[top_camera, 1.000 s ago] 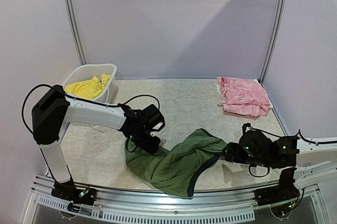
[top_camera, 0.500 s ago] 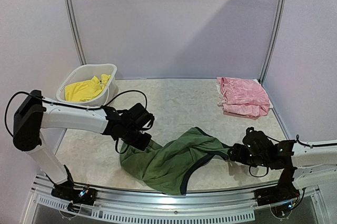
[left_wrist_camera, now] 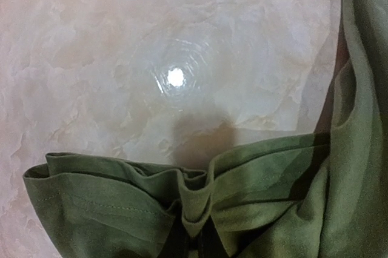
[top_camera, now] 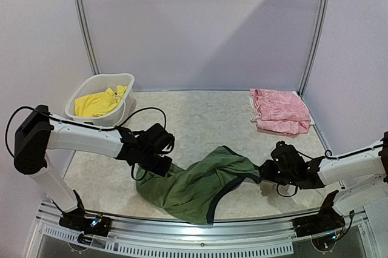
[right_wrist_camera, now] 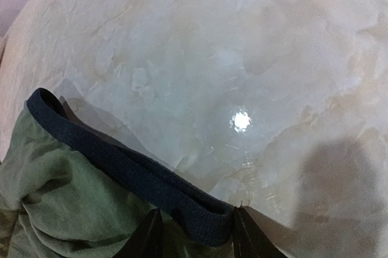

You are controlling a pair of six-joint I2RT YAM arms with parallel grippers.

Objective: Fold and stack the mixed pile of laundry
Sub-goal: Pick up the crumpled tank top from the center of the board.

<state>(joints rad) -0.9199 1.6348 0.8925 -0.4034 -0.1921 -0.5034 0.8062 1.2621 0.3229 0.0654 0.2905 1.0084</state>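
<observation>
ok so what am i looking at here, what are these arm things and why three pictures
These are two robot arms bolted to the near edge of a table, each ending in a two-finger gripper. The wide picture comes from a fixed camera above and behind them; the two close-ups come from a small camera on each wrist. On the table lies an olive-green top, with a pink garment at the far right and a white basket holding a yellow garment at the far left. The left gripper is shut on a bunched edge of that top. The right gripper has its fingers either side of the top's dark blue hem; it is closing but hasn't clamped yet.
</observation>
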